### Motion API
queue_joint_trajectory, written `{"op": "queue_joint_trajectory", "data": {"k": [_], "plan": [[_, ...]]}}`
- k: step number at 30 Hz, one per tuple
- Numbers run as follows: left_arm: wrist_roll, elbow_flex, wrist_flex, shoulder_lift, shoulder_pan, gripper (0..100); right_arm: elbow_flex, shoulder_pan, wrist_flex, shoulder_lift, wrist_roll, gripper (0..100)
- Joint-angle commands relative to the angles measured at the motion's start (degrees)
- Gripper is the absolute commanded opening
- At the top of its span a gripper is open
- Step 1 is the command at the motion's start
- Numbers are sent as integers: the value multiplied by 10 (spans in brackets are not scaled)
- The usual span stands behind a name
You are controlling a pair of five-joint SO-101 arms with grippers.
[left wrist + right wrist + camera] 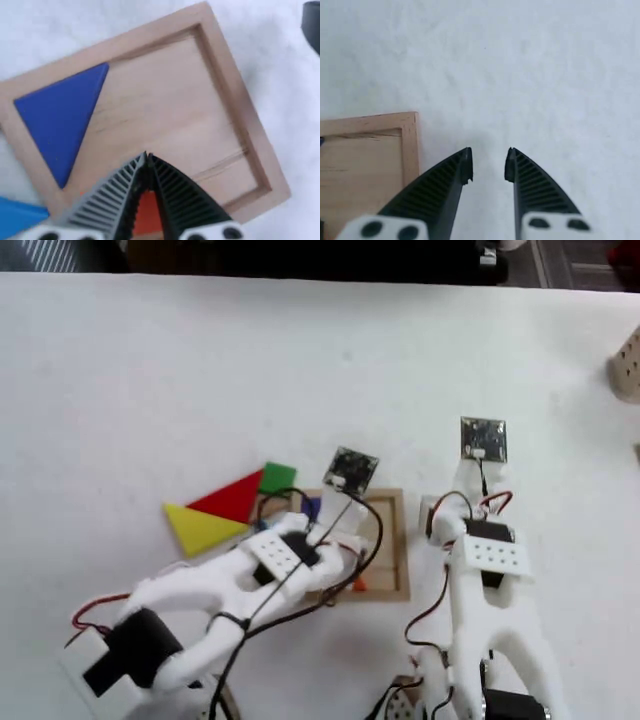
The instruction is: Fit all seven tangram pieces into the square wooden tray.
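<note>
**Desk:** Surface and room first, from overhead.

**Op:** I see a white table, matte and faintly mottled. A dark room lies behind its far edge. A pale wooden block sits at the table's edge on my right arm's side. The tray lies flat near the arms, its sides square with the table's far edge. My left arm hangs over it and my right arm stands just beside it. On the table past the tray's other side, the red triangle and yellow triangle touch along an edge. The green piece sits at the red one's far tip. The orange piece lies by the tray's near rim.

**Desk:** Left wrist?

**Op:** My left gripper is over the tray floor, tips pressed together. Orange shows in the slot behind the tips, and I can't tell whether they touch it. The blue triangle lies flat in the tray with its right angle tucked into a corner. Its short sides run along two walls and its long side slants across the bare floor. A light-blue piece lies outside the tray wall, on the table.

**Desk:** Right wrist?

**Op:** My right gripper is spread, with white table showing between its fingers, just beside a tray corner.
</note>
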Motion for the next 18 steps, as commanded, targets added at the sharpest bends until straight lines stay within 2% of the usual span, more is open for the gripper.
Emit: {"op": "queue_joint_trajectory", "data": {"k": [1,6,14,18], "plan": [[2,-11,68,-38,-21,23,-29,-5,-14,-2,1,119],[-49,13,74,-96,-48,22,-29,-5,-14,-2,1,119],[-55,67,76,-226,-44,22,-29,-5,-13,-2,1,119],[-55,123,83,-287,-5,22,-29,-5,-14,-2,1,119]]}}
